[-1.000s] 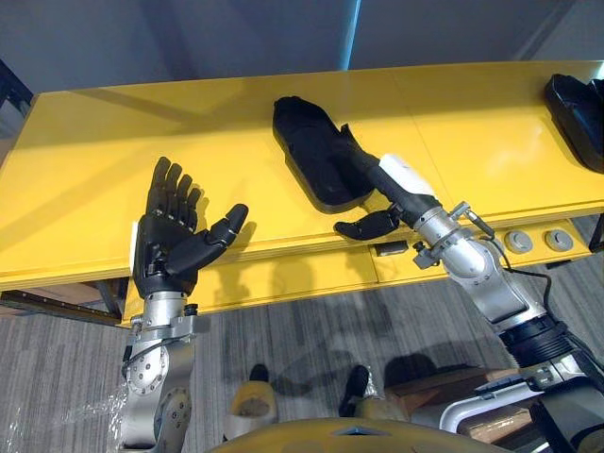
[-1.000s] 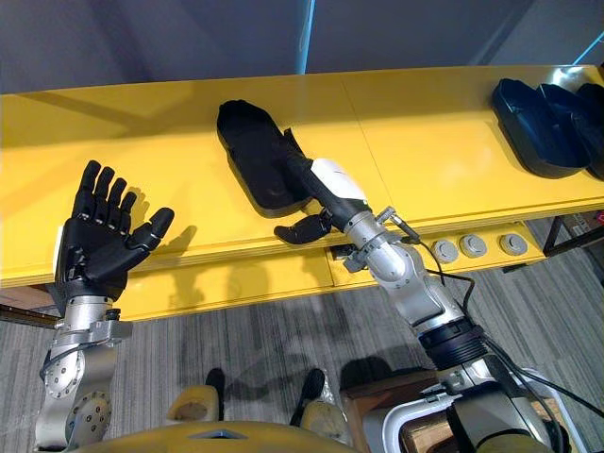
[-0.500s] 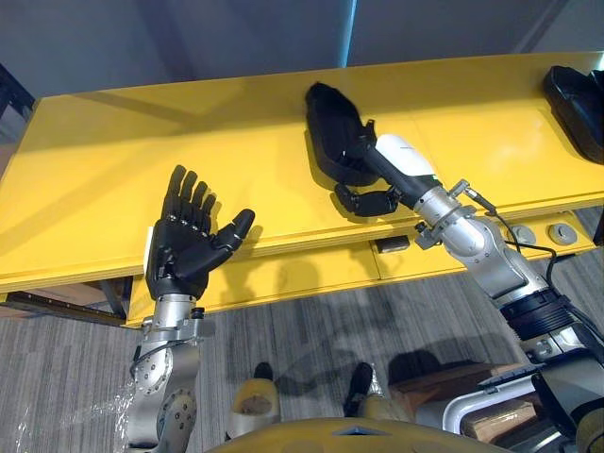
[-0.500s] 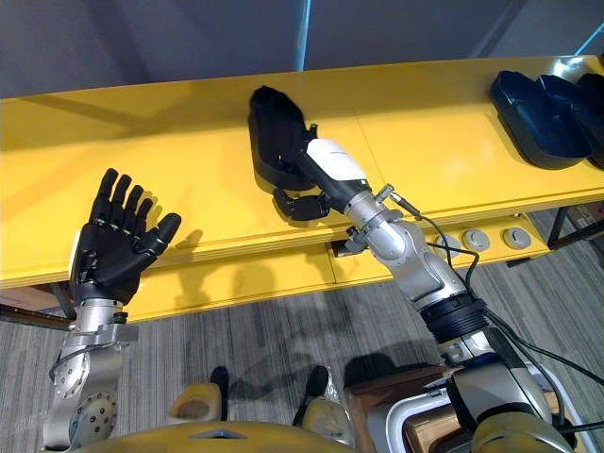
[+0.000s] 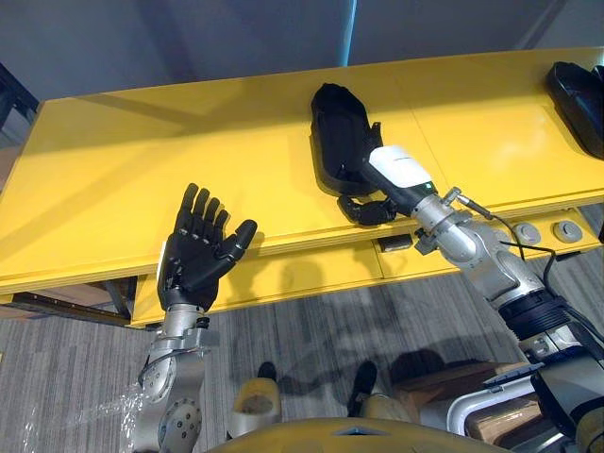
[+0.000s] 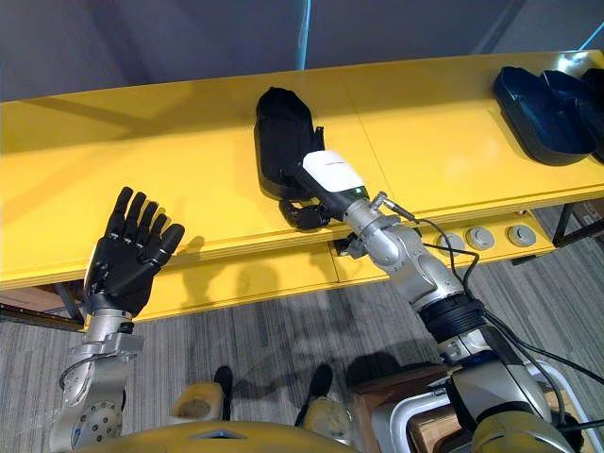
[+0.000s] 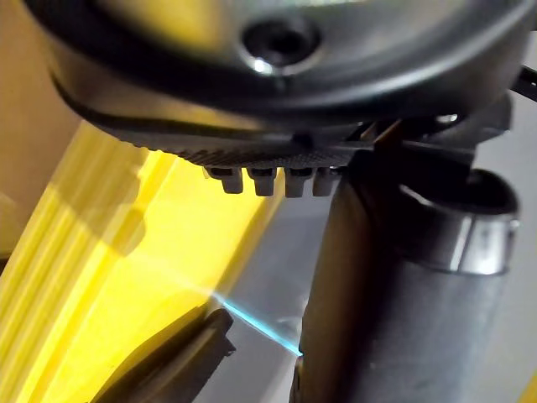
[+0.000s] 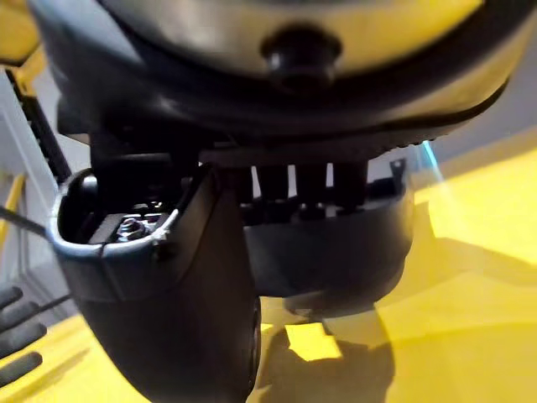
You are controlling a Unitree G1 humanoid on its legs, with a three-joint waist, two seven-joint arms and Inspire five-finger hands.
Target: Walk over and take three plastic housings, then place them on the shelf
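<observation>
A black plastic housing (image 5: 340,127) lies lengthwise on the yellow table (image 5: 142,170), near its middle. My right hand (image 6: 326,179) is shut on the housing's near end, fingers curled over the rim and the thumb below it. In the right wrist view the housing (image 8: 336,260) shows just past the curled fingers, with the thumb (image 8: 168,285) in front. My left hand (image 5: 193,255) is held up open, palm up, before the table's front edge at the left, and holds nothing.
More dark housings (image 6: 538,109) lie at the table's far right end. Round knobs (image 5: 528,233) sit on the table's front panel at the right. Wide bare table top stretches left of the held housing. Grey carpet lies below.
My right hand's fingers have curled round the housing's near end. The housing has swung from slanted to pointing away from me. My left hand stays open and sits lower in view.
</observation>
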